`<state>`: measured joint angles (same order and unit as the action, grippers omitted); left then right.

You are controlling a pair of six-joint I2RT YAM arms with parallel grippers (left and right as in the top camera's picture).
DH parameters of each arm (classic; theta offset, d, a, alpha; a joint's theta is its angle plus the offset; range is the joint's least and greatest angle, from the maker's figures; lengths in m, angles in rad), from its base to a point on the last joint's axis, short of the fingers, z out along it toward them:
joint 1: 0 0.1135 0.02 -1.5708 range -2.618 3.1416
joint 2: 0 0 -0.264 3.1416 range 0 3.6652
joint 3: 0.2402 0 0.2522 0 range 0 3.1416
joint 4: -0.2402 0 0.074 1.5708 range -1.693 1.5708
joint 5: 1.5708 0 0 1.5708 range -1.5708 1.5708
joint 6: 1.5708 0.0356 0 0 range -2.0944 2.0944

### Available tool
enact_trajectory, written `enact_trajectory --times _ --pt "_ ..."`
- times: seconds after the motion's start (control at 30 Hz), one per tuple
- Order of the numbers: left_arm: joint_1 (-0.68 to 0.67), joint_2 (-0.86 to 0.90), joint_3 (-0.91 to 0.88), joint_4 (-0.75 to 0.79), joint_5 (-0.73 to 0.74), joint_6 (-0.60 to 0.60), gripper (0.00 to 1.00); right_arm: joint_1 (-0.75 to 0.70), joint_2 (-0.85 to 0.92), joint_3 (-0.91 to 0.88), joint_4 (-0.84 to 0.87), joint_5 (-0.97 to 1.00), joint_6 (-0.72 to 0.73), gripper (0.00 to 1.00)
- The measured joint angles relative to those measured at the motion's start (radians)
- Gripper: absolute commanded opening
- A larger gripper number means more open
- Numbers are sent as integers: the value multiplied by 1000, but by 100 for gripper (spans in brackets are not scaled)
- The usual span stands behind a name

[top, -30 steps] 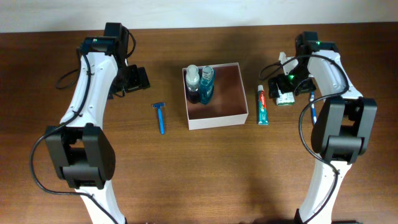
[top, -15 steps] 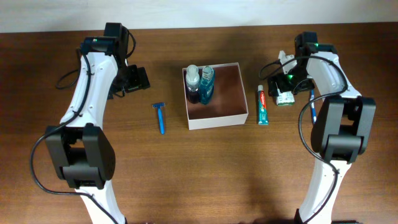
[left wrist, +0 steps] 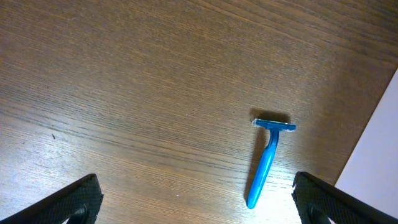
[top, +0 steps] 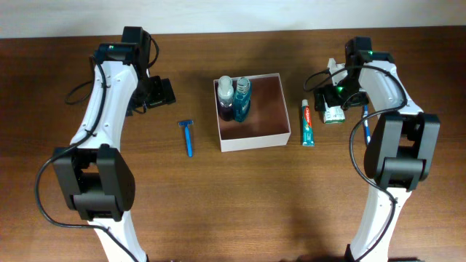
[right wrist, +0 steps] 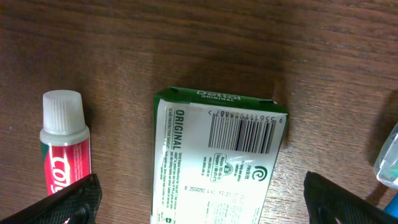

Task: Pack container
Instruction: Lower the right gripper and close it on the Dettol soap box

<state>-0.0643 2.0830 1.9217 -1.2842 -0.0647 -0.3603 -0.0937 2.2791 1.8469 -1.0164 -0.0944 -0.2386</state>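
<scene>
The container (top: 275, 137), a square white box with a pinkish-brown inside, sits mid-table and holds two bottles (top: 234, 98) at its left wall. A blue razor (top: 188, 136) lies left of it, and also shows in the left wrist view (left wrist: 266, 163). My left gripper (top: 154, 93) is open and empty, up and left of the razor. A teal-and-red toothpaste tube (top: 308, 122) lies right of the container. My right gripper (top: 333, 97) is open above a green-and-white packet (right wrist: 214, 162), one finger on each side, not touching it.
A blue toothbrush (top: 367, 125) lies right of the packet; its end shows in the right wrist view (right wrist: 389, 158). The toothpaste cap (right wrist: 62, 112) is close to the packet's left. The table's back edge meets a pale wall (top: 233, 14).
My right gripper has shifted slightly to the left over the packet. The left arm and all objects have stayed still.
</scene>
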Motion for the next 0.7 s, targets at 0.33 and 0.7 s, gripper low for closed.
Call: enact_trajectory --times 0.33,0.7 --pt "0 0 0 0 0 0 99 0 1 -67 37 9 4 99" --pt "0 0 0 0 0 0 99 0 8 -67 56 32 3 96"
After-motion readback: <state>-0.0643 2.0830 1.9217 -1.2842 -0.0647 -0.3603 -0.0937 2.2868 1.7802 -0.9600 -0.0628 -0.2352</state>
